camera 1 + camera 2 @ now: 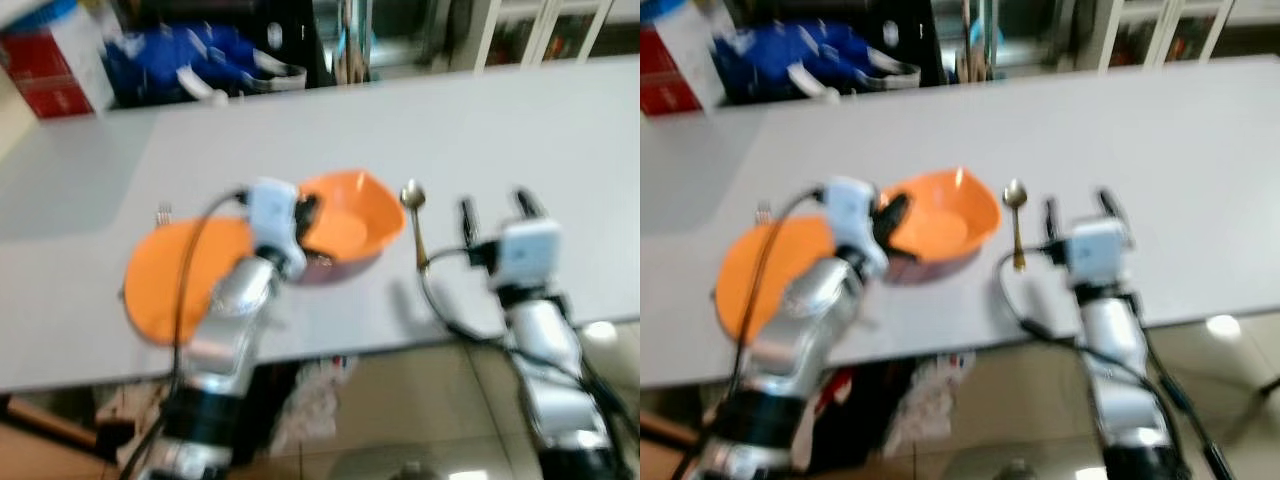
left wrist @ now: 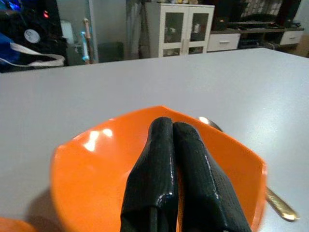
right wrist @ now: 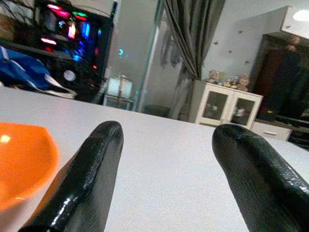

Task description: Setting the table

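Note:
An orange bowl (image 1: 350, 228) sits near the table's front edge, beside a flat orange plate (image 1: 165, 280) on its left. My left gripper (image 1: 306, 212) is at the bowl's left rim, its fingers (image 2: 166, 174) pressed together over the orange inside, shut on nothing. A gold spoon (image 1: 415, 232) lies just right of the bowl, bowl end pointing away from me. My right gripper (image 1: 496, 208) hovers right of the spoon, open, with nothing between its fingers (image 3: 89, 174). A fork tip (image 1: 163, 212) shows behind the plate.
The grey table (image 1: 520, 130) stretches far back and right. A blue bag (image 1: 175, 60) and a red box (image 1: 45, 75) stand beyond its far left edge. White cabinets (image 2: 178, 34) stand behind. The front edge (image 1: 400, 350) drops to a tiled floor.

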You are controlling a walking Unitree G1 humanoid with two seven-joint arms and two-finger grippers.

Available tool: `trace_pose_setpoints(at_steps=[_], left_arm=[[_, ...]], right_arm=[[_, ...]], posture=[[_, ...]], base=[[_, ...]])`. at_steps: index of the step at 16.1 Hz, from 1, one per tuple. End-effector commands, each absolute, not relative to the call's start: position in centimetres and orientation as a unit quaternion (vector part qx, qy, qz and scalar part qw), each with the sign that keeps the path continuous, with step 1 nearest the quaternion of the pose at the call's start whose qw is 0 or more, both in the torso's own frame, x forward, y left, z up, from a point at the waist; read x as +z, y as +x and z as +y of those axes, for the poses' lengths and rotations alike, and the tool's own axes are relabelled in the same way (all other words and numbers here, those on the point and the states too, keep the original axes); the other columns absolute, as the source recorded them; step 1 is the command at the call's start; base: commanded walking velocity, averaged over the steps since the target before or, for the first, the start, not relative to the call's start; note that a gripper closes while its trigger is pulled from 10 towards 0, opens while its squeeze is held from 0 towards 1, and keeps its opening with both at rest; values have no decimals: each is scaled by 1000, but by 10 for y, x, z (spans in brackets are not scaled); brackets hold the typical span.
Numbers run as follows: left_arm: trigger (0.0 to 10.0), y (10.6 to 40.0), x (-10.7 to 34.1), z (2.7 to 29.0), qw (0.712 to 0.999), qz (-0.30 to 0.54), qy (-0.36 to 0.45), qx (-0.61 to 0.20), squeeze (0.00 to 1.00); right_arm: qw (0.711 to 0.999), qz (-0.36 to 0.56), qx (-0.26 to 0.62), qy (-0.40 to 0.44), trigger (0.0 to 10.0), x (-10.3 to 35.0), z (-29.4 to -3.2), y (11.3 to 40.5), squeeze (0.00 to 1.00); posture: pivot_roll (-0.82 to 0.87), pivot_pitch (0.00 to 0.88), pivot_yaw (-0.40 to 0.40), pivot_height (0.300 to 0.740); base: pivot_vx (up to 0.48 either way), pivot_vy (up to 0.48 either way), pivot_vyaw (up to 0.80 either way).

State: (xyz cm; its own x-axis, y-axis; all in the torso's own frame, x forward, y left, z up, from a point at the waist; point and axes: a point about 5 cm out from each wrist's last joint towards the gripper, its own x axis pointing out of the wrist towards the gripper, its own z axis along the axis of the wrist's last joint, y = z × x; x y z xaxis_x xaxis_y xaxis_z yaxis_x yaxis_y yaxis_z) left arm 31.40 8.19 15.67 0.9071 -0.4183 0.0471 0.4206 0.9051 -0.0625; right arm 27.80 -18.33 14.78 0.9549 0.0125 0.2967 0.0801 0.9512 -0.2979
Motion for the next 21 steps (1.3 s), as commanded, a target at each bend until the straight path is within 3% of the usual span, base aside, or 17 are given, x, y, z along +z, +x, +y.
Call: trace_pose_setpoints(at_steps=[1, 9, 16, 21], left_arm=[[10000, 317, 158, 95, 981, -19, -28, -191, 0], [10000, 318, 158, 93, 980, -21, -14, -198, 0], [10000, 321, 155, 96, 981, -11, -23, -192, 0], [10000, 327, 160, 91, 980, -11, -10, -198, 0]], right_arm=[[979, -144, 0, -141, 10000, 146, -172, 282, 0], [982, -128, 4, -142, 10000, 136, -170, 282, 0], [982, -118, 4, -145, 10000, 132, -173, 279, 0], [983, -112, 4, -146, 10000, 130, -172, 276, 0]], posture=[[-130, 0, 87, 736], [-128, 0, 87, 736], [-135, 0, 88, 736], [-137, 0, 92, 736]], base=[[0, 0, 0], [0, 0, 0], [0, 472, 0], [0, 0, 0]])
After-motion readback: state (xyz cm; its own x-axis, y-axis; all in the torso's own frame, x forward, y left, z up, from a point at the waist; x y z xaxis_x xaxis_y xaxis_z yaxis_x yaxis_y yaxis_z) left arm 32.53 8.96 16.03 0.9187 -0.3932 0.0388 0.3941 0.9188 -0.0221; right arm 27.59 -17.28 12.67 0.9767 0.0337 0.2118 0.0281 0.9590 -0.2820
